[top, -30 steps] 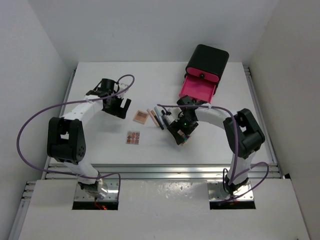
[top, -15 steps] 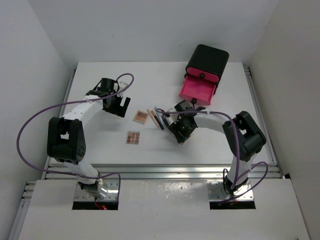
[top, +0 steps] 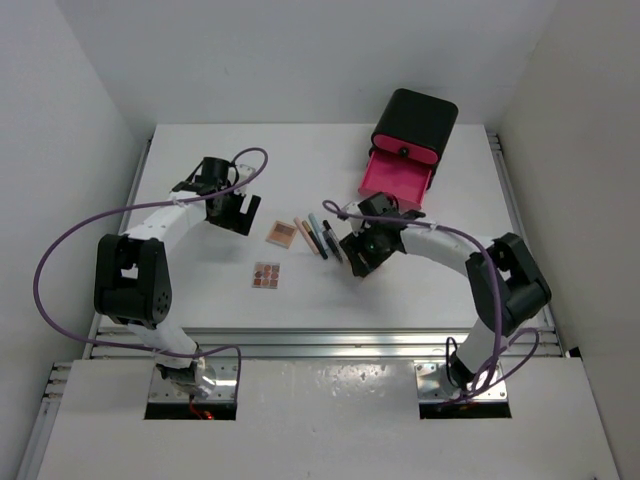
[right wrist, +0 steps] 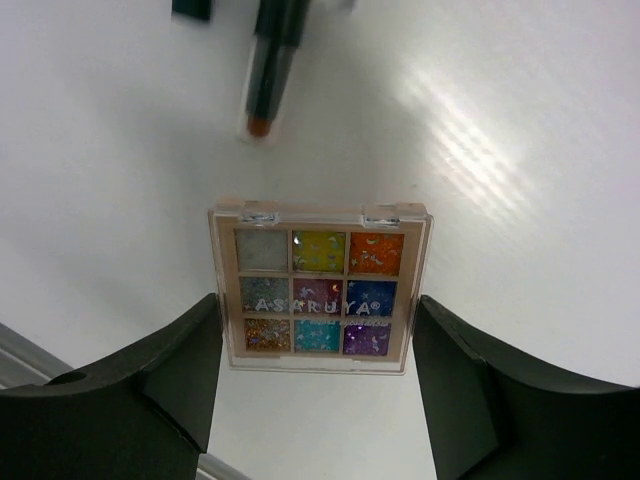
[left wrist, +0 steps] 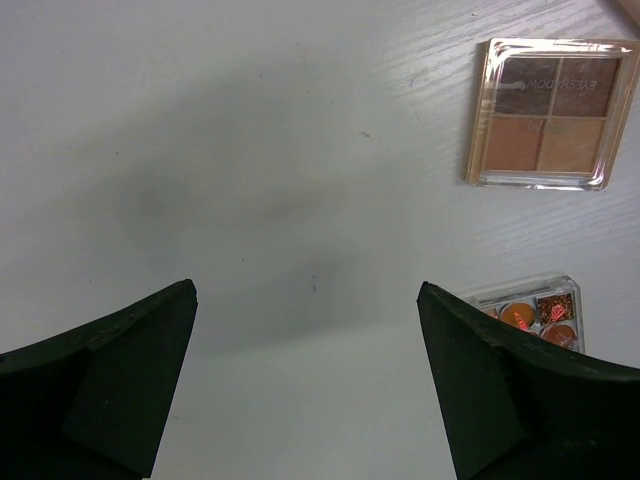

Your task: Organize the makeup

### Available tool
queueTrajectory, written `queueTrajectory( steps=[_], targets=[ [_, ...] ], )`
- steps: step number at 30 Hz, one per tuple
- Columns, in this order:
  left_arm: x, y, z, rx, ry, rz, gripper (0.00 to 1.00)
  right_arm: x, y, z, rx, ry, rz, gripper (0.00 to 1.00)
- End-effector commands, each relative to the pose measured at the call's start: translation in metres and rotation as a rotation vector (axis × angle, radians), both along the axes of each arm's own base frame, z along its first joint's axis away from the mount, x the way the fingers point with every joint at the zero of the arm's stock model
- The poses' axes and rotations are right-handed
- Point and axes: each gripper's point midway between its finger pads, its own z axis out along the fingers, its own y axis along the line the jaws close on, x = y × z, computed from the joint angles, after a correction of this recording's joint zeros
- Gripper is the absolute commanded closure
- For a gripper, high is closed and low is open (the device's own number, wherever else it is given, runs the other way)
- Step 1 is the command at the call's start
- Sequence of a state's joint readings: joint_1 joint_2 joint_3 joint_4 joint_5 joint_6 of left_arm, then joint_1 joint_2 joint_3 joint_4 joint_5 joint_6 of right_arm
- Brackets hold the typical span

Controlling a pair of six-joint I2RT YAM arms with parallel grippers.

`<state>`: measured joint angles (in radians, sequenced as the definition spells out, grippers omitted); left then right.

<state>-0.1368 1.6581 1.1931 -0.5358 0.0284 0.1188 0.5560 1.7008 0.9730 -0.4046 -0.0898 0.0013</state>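
Note:
My right gripper (right wrist: pixel 318 305) is shut on a nine-pan colourful eyeshadow palette (right wrist: pixel 320 295), one finger on each side edge, just above the white table. In the top view the right gripper (top: pixel 360 265) is just right of several thin pencils (top: pixel 320 236); the palette is hidden under it. A black pencil's tip (right wrist: pixel 268 75) lies just beyond the palette. My left gripper (left wrist: pixel 305 290) is open and empty over bare table, also in the top view (top: pixel 238 212). A beige four-pan palette (left wrist: pixel 550 110) (top: pixel 283 233) and an orange-brown palette (left wrist: pixel 530 315) (top: pixel 266 275) lie to its right. No compact or sponge shows.
A black box (top: pixel 415 120) stands at the back right with one pink drawer (top: pixel 395 178) pulled open towards the right gripper. The table's metal front rail (top: pixel 320 340) runs along the near edge. Grey walls close in on both sides.
My right gripper has moved slightly back, away from the front edge, carrying the colourful palette. The left arm has not moved.

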Motion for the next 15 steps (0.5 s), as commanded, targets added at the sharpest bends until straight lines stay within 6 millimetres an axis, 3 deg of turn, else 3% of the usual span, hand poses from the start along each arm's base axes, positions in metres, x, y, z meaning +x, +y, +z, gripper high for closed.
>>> queueTrajectory(
  steps=[1,6,10,12,13,14,15],
  targets=[
    [0.003,-0.003,0.016,-0.009,-0.056,0.009,0.01,0.037,0.01,0.057,0.111,-0.101,-0.142,0.8],
    [0.003,-0.003,0.016,-0.009,-0.056,0.009,0.01,0.077,0.002,0.106,0.11,-0.217,-0.305,0.83],
    [0.003,-0.003,0.016,-0.009,-0.056,0.009,0.01,0.137,-0.016,0.146,0.15,-0.35,-0.519,0.83],
    [0.006,-0.003,0.017,-0.011,-0.065,0.009,0.01,0.158,-0.041,0.142,0.129,-0.364,-0.65,0.83],
    [0.006,-0.003,0.017,-0.011,-0.065,0.009,0.01,0.178,-0.055,0.154,0.134,-0.414,-0.735,0.84],
    [0.006,-0.003,0.017,-0.011,-0.065,0.009,0.01,0.184,-0.055,0.144,0.122,-0.406,-0.755,0.84],
    [0.006,-0.003,0.021,-0.012,-0.074,0.009,0.01,0.193,-0.061,0.148,0.141,-0.423,-0.796,0.84]
  ],
)
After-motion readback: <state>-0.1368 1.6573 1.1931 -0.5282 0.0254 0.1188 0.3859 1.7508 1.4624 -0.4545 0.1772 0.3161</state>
